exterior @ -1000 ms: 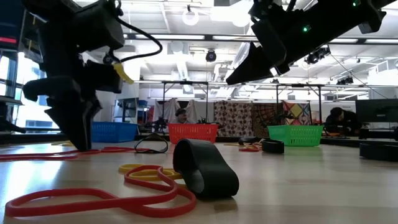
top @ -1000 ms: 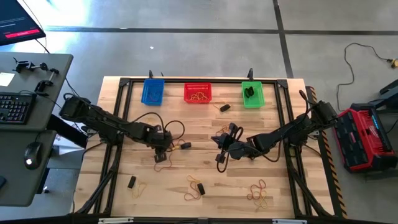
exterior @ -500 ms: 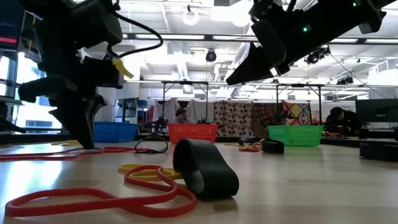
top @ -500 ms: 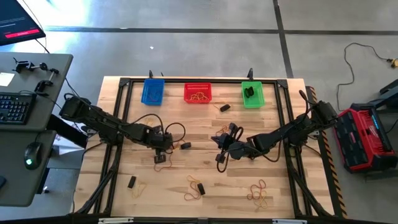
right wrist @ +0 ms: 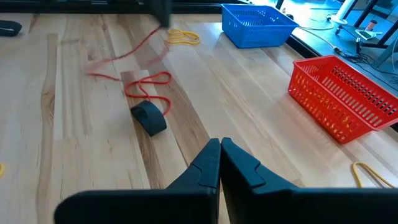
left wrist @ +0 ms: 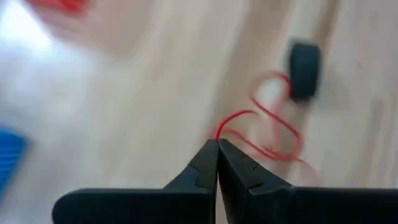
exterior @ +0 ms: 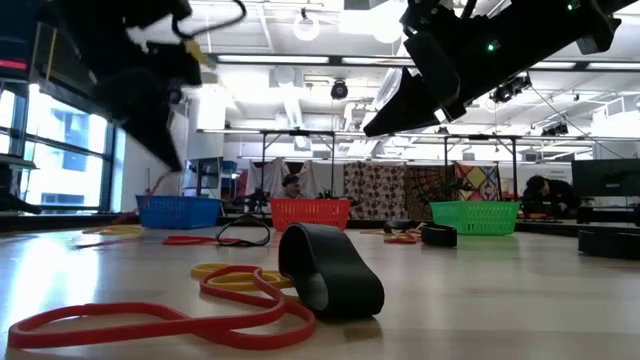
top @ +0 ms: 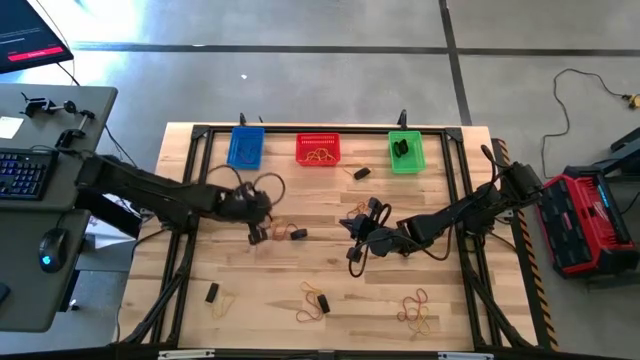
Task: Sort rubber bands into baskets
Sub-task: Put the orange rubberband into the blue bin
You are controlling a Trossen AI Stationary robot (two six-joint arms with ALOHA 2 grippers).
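while the left hand (left wrist: 217, 144) pinches a red rubber band (left wrist: 267, 124) shut, loose bands (top: 415, 308) far from it litter the tabletop (top: 330, 205), so sorting looks barely begun.

The wooden table (top: 330, 270) stands on a grey concrete floor (top: 300, 80) crossed by dark seam lines. A grey desk (top: 40, 250) beside the table carries a keyboard (top: 22, 172) and a mouse (top: 47, 248). A red-and-black case (top: 592, 222) sits on the floor on the opposite side, near a loose cable (top: 580, 85). In the low view, large windows (exterior: 70, 165) admit daylight, ceiling lamps (exterior: 306, 22) are lit, patterned fabric panels (exterior: 385, 190) hang on racks at the rear, and a seated person (exterior: 545, 192) is visible far back.
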